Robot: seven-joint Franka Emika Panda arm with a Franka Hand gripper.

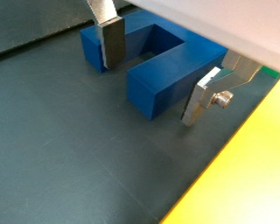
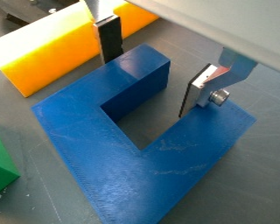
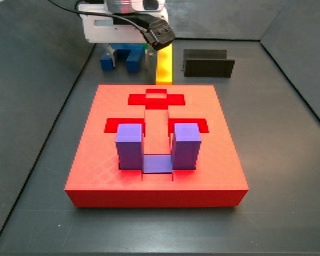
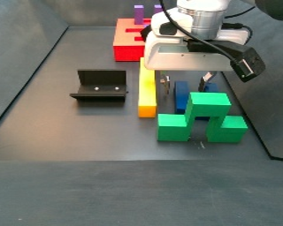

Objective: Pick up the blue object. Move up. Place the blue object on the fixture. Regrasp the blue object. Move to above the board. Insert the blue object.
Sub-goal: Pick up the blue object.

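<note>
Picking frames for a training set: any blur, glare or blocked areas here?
In both wrist views the camera housing is a pale blurred wedge across a corner; the blue object stays sharp. In a side view the green block hides much of that block. Lighting is even; the dark floor shows only a soft sheen.

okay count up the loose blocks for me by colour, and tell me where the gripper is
Blue block: 1
Yellow bar: 1
Green block: 1, as far as a side view shows
Purple block: 1, seated in the red board
Total: 4
The gripper is open, straddling one prong of the blue block.
</note>
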